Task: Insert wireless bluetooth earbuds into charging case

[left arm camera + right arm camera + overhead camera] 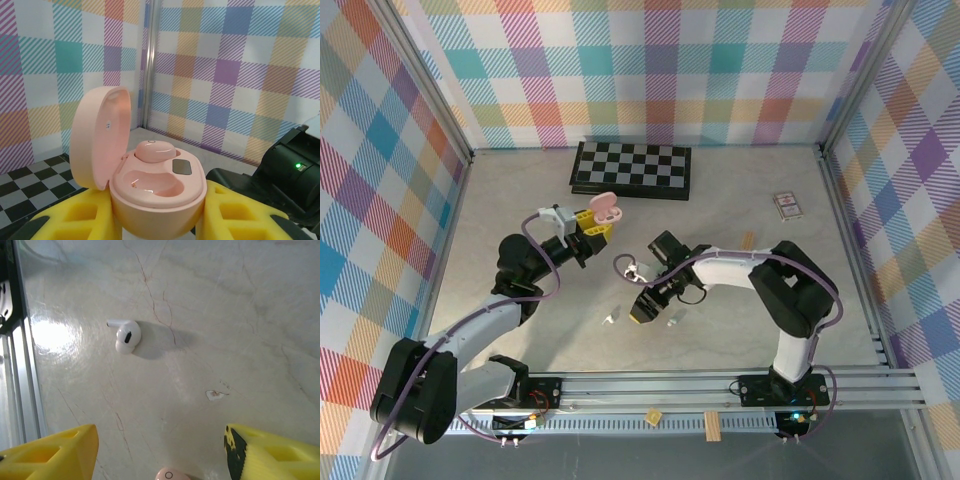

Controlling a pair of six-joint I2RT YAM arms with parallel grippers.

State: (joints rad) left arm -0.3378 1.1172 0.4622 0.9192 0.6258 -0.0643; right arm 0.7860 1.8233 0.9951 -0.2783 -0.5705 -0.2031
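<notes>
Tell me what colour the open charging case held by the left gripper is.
The charging case is pale pink; the left wrist view shows it best.

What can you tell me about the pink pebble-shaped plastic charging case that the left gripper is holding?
The pink pebble-shaped plastic charging case looks smooth and glossy. Its hinged lid stands open, upright on the left in the left wrist view. One pink earbud sits in the far well; the near well is empty. A small dark panel lies beside them. The left gripper clamps the base between its yellow fingers.
</notes>
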